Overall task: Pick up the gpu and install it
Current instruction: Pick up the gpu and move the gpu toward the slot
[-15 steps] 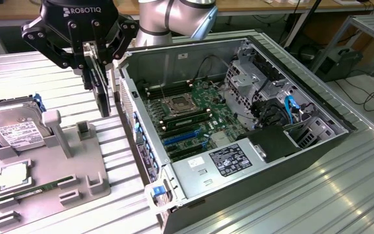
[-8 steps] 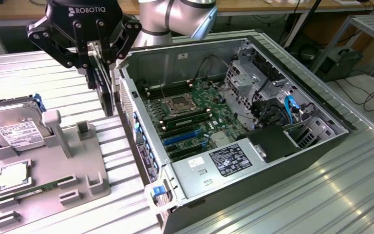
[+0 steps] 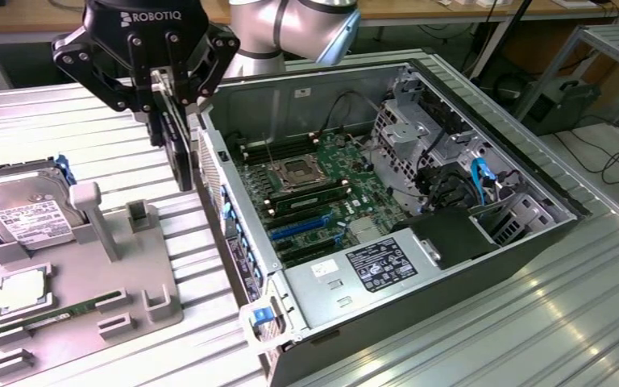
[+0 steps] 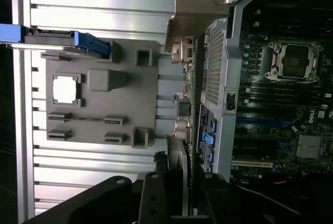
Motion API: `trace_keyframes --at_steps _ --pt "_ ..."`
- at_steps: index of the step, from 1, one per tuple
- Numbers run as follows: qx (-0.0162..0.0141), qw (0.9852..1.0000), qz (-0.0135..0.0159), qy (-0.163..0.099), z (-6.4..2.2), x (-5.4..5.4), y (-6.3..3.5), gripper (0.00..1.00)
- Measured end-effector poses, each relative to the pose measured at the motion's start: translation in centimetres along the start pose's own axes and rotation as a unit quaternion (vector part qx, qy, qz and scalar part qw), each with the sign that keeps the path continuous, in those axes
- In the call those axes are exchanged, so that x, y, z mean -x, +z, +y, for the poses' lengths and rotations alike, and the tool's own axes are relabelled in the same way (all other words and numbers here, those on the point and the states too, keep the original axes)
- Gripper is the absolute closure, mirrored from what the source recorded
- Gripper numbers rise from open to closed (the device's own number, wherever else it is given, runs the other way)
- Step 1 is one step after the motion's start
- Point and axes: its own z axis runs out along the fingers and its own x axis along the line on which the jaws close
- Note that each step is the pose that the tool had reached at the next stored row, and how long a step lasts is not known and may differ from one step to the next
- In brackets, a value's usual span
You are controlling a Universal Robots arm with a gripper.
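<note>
The gpu (image 3: 181, 153) hangs edge-on as a thin dark card, held upright in the air by my gripper (image 3: 167, 103), which is shut on its top edge. It hovers just outside the near wall of the open computer case (image 3: 220, 189), between that wall and the grey holder plate (image 3: 84, 274). In the wrist view the gpu (image 4: 189, 107) runs as a narrow green strip with connectors, ending in its silver metal bracket (image 4: 195, 13). My gripper (image 4: 184, 185) clamps it from both sides. The motherboard's blue and black expansion slots (image 3: 299, 230) lie inside the case, to the exterior view's right of the card.
A hard drive with a white label (image 3: 19, 214) stands in blue brackets on the holder plate. A processor chip (image 3: 25, 286) and a narrow green RAM stick (image 3: 51, 317) rest on that plate too. The case holds a drive cage (image 3: 417, 129) and cables (image 3: 482, 181).
</note>
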Motion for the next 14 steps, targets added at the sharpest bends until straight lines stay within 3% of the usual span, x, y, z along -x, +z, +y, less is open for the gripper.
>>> trace_keyframes --at_steps 14 --pt "0.0 1.0 0.0 0.0 -0.06 0.91 0.01 0.72"
